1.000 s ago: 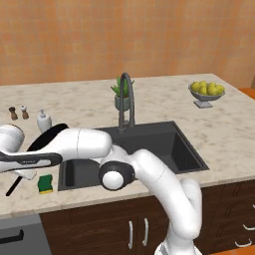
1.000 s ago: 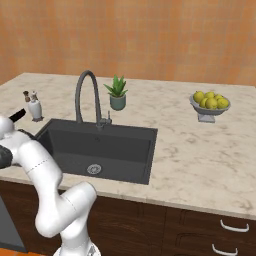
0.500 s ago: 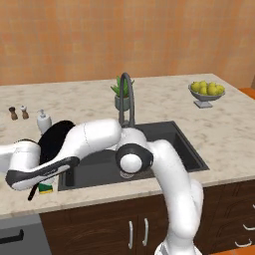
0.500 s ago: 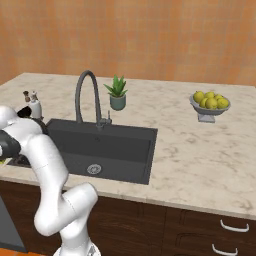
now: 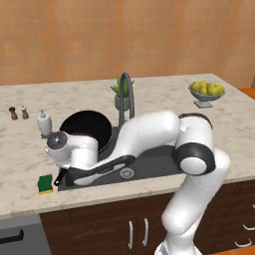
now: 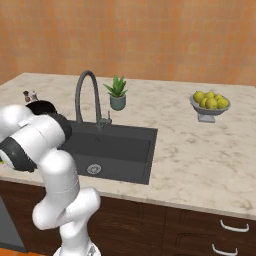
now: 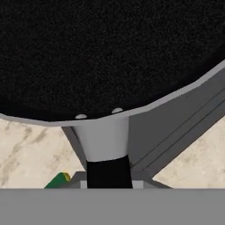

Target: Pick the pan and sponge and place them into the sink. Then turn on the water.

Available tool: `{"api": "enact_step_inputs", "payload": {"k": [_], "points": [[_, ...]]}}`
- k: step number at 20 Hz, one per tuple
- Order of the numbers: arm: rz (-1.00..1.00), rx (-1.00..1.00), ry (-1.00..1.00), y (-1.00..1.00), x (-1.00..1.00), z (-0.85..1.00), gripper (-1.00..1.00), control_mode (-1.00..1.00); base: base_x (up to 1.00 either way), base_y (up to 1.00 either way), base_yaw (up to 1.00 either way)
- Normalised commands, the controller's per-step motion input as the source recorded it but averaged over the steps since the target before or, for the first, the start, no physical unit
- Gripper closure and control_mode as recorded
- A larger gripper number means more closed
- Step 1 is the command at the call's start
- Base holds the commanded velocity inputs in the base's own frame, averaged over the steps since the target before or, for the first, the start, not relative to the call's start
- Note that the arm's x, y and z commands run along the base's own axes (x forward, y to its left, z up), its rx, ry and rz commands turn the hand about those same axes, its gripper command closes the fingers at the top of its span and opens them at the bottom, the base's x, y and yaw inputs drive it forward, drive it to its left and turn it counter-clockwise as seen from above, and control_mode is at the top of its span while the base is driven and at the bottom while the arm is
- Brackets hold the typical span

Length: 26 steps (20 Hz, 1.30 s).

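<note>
The end effector [image 7: 109,173] was clamped on the pan [image 5: 87,128] by its handle; the pan seemed stiff and rather heavy, so holding near the bowl was wise.

The pan [image 5: 88,128] is tilting over the nine o'clock rim of the sink [image 5: 149,162], blocking that end, while the arm is stretching across the basin's near half. The faucet [image 5: 124,94] and potted plant [image 5: 121,95] are standing at twelve o'clock, with the soap dispenser [image 5: 44,122] and sponge [image 5: 45,183] flanking the pan. The worktop [image 6: 200,150] toward three o'clock is lying open up to the fruit bowl [image 6: 209,105].
</note>
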Motion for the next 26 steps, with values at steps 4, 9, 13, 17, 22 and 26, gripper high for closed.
{"api": "enact_step_inputs", "payload": {"k": [4,9,13,17,22,26], "points": [[-0.14,0.62,0.00,-0.83,-0.27,0.36,1.00,-1.00,0.00,0.00,0.00],[-0.13,0.18,-0.01,-0.24,-0.06,0.50,1.00,-1.00,0.00,0.00,0.00],[0.01,-0.06,0.01,0.02,0.01,0.38,1.00,-1.00,0.00,0.00,0.00],[0.01,-0.19,0.12,0.13,0.01,0.47,1.00,-1.00,0.00,0.00,0.00],[0.00,-0.08,0.15,0.10,0.04,0.18,1.00,-1.00,0.00,0.00,0.00],[-0.02,0.00,0.12,0.00,0.04,0.00,1.00,-1.00,0.00,0.00,0.00]]}}
